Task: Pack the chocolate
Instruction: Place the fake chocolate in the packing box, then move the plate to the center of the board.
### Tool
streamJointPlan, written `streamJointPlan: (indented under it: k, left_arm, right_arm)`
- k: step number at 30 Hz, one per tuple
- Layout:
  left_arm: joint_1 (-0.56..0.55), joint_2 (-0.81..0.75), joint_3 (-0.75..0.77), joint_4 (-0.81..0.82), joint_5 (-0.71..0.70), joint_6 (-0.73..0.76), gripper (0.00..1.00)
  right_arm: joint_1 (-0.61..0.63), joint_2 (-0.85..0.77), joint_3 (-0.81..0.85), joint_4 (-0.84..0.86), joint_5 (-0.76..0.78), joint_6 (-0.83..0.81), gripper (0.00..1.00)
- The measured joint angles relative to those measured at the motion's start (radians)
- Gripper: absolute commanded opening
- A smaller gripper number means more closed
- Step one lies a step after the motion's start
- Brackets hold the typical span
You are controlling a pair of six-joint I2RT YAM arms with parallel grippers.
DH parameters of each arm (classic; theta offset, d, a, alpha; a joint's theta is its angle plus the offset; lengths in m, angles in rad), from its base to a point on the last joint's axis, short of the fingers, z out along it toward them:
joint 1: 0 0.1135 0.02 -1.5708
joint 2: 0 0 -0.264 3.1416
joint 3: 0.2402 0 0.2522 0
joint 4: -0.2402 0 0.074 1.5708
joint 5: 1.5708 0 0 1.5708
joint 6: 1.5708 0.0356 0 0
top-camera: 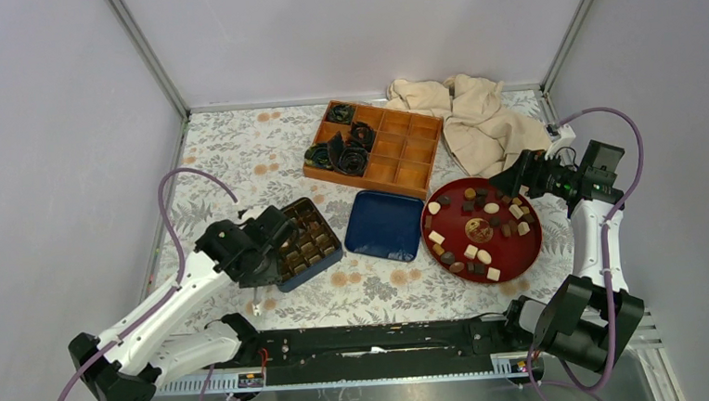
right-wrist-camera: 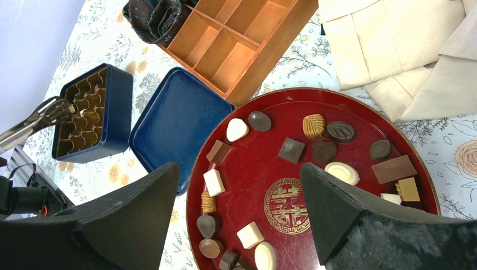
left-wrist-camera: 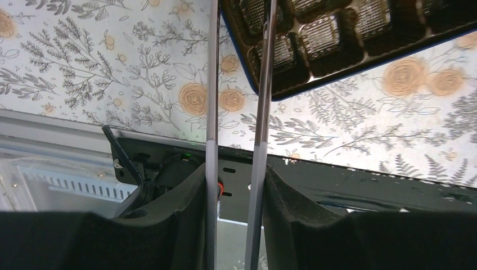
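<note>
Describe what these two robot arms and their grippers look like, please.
The left arm and right arm have white links between chunky black joints, on black bases. A mauve cable loops loosely along each. The left gripper and right gripper each end in two broad, matte black, wedge-shaped fingers.

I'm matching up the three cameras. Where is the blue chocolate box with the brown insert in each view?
Top external: blue box left of centre, just left of the blue lid.
Left wrist: top right, only its near corner, behind the tongs.
Right wrist: far left, beside that lid.
Shared landmark: the flowered tablecloth beneath it.
</note>
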Motion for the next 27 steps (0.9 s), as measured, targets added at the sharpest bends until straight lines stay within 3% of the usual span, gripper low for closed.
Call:
streamJointPlan:
  k: [8,14,20,27]
  left_arm:
    - [0.000,-0.090,0.105,0.037,0.066,0.019,0.39]
    - [0.000,-0.168,0.108,0.171,0.178,0.064,0.37]
    - [0.000,-0.238,0.026,0.459,0.336,0.112,0.36]
    - [-0.006,-0.209,-0.099,0.777,0.482,0.140,0.36]
  right_arm:
    - [-0.002,0.000,0.000,0.000,-0.029,-0.013,0.87]
    - [-0.003,0.000,0.000,-0.001,-0.054,-0.039,0.87]
    - [-0.003,-0.014,-0.006,0.000,-0.050,-0.067,0.88]
    - [-0.003,-0.045,-0.011,0.002,0.007,-0.084,0.89]
